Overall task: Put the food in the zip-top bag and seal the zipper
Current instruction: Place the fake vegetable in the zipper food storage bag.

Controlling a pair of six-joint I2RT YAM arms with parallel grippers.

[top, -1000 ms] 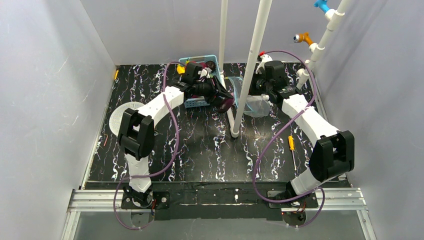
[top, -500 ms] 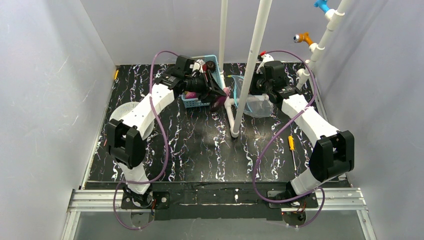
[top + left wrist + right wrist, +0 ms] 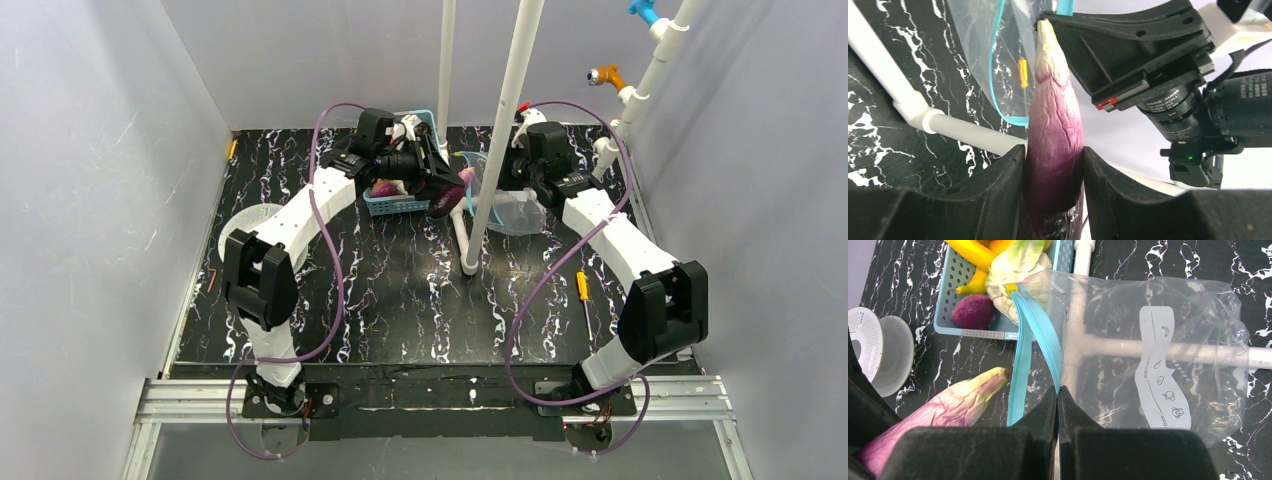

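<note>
My left gripper (image 3: 1054, 150) is shut on a purple eggplant (image 3: 1055, 120) whose pale tip points at the mouth of the zip-top bag (image 3: 990, 40). In the top view the eggplant (image 3: 443, 203) hangs just left of the white pipe, beside the bag (image 3: 515, 212). My right gripper (image 3: 1058, 390) is shut on the teal zipper (image 3: 1040, 335) and holds one lip of the clear bag (image 3: 1148, 340) up, so the mouth gapes toward the eggplant (image 3: 943, 407). A yellow banana (image 3: 973, 252) and a round purple piece (image 3: 973, 311) lie in the basket.
The light-blue mesh basket (image 3: 955, 285) sits left of the bag's mouth, with a white-green cabbage (image 3: 1015, 275) at its corner. An upright white pipe (image 3: 505, 110) stands between the two grippers. A white perforated disc (image 3: 245, 230) lies at the left, a yellow screwdriver (image 3: 583, 290) at the right.
My left arm has carried the eggplant up from the basket's front, toward the bag's mouth. The right arm and the bag have stayed put.
</note>
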